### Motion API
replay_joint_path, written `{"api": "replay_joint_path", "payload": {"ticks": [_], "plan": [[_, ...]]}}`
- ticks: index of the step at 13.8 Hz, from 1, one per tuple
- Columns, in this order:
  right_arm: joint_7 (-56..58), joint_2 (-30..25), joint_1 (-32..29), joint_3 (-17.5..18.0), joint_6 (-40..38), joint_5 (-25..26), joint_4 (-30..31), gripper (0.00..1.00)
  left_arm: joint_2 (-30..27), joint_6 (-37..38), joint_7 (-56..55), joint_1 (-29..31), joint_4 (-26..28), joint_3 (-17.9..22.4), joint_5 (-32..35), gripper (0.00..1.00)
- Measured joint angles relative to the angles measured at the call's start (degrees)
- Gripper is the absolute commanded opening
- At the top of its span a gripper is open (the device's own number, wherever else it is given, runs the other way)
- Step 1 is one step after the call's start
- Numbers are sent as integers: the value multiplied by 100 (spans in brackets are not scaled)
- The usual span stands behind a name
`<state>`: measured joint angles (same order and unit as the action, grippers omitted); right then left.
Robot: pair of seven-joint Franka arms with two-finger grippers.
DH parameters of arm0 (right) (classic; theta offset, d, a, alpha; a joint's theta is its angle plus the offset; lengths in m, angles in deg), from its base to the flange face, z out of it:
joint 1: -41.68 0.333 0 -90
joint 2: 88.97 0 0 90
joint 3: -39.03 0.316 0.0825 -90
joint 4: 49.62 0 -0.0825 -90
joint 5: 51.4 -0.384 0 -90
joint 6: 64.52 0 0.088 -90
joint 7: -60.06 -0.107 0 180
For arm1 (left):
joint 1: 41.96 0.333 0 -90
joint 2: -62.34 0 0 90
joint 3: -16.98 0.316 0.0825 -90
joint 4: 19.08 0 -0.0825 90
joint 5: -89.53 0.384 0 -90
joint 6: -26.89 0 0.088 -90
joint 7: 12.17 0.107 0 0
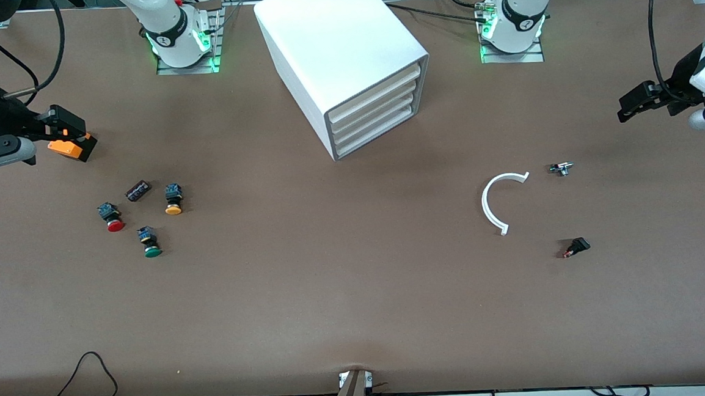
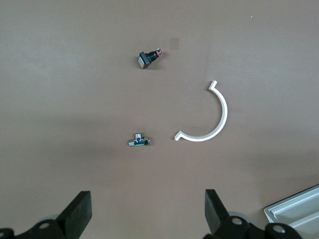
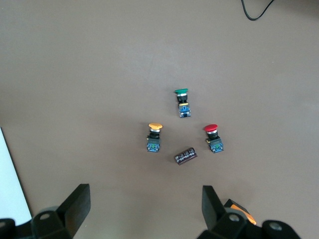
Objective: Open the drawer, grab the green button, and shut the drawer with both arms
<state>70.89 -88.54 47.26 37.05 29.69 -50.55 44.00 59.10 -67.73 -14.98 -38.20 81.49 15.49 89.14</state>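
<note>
The white cabinet (image 1: 343,51) stands mid-table near the arms' bases, all four slat fronts flush. Its lowest front, the drawer (image 1: 376,135), is closed. The green-capped button (image 1: 150,242) lies on its side on the table toward the right arm's end, also in the right wrist view (image 3: 182,102). My right gripper (image 1: 76,134) hangs open above the table near that group, nothing between its fingers (image 3: 144,204). My left gripper (image 1: 628,107) hangs open and empty over the left arm's end (image 2: 148,209).
A red-capped button (image 1: 111,217), a yellow-orange-capped button (image 1: 173,200) and a small dark part (image 1: 138,190) lie close to the green one. Toward the left arm's end lie a white C-shaped piece (image 1: 499,201), a small metal part (image 1: 561,168) and a black-red part (image 1: 577,247).
</note>
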Motion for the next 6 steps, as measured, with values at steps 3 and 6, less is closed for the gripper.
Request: {"api": "replay_joint_path", "payload": {"ticks": [3, 6], "plan": [[0, 0, 1, 0, 0, 0, 0, 100, 0, -5, 21, -3, -9, -10, 4, 100], [0, 0, 2, 2, 1, 0, 0, 100, 0, -6, 72, -4, -15, -21, 5, 100]]}}
